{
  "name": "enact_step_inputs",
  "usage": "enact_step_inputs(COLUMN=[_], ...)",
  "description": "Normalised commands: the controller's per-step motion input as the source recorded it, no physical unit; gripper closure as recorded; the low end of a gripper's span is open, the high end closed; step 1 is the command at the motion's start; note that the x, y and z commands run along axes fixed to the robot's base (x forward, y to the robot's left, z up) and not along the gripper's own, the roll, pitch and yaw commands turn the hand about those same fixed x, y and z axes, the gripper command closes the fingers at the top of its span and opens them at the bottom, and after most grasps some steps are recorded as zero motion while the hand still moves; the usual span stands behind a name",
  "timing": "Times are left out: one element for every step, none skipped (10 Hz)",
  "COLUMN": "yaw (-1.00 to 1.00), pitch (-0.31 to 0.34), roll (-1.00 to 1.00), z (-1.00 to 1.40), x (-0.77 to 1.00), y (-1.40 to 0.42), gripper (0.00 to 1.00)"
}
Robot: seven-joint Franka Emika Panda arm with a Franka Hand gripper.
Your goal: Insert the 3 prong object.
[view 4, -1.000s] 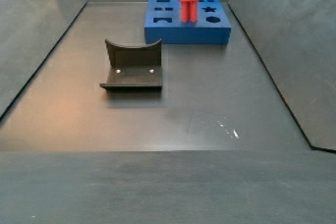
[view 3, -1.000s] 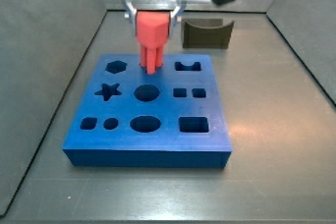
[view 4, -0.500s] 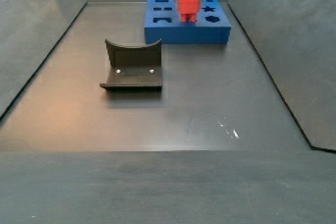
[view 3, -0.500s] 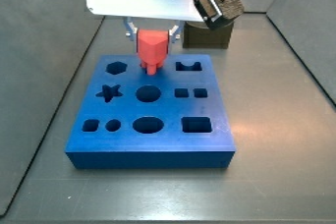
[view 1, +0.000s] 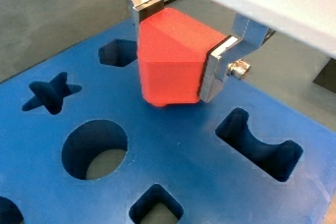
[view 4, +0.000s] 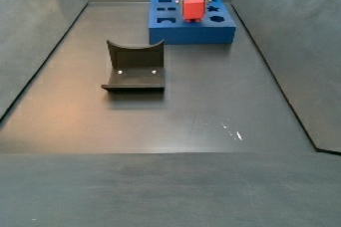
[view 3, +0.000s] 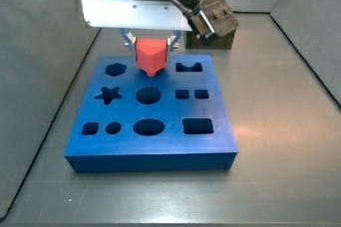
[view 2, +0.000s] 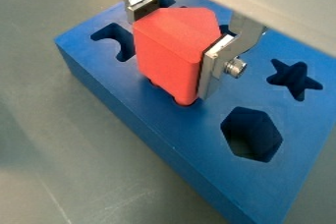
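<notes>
My gripper [view 3: 151, 54] is shut on the salmon-red 3 prong object [view 3: 152, 56], held upright over the far row of the blue block [view 3: 160, 131]. In both wrist views the silver fingers [view 1: 221, 65] [view 2: 218, 63] clamp the peg [view 1: 174, 59] [view 2: 176, 53] on two sides. Its lower end sits at or in the block's top, between the hexagon hole [view 3: 119, 70] and the notched hole [view 3: 190, 68]. The prongs are hidden. In a side view the peg [view 4: 193, 8] stands low on the block [view 4: 190, 29].
The blue block has several shaped holes: a star [view 3: 110, 95], circles [view 3: 150, 95], squares [view 3: 194, 126]. A dark olive U-shaped block [view 4: 134, 67] lies on the floor mid-table; it also shows behind the gripper [view 3: 213, 34]. Grey walls [view 4: 40, 62] surround the floor.
The gripper has come down with the peg. Less of the peg shows above the block now, and the gripper body sits lower and closer to the block.
</notes>
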Motion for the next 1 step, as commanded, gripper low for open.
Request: enact_step_inputs(yaw=[0.0], pitch=[0.0], roll=[0.0], z=[0.0], x=[0.0], y=[0.0], gripper=[1.0])
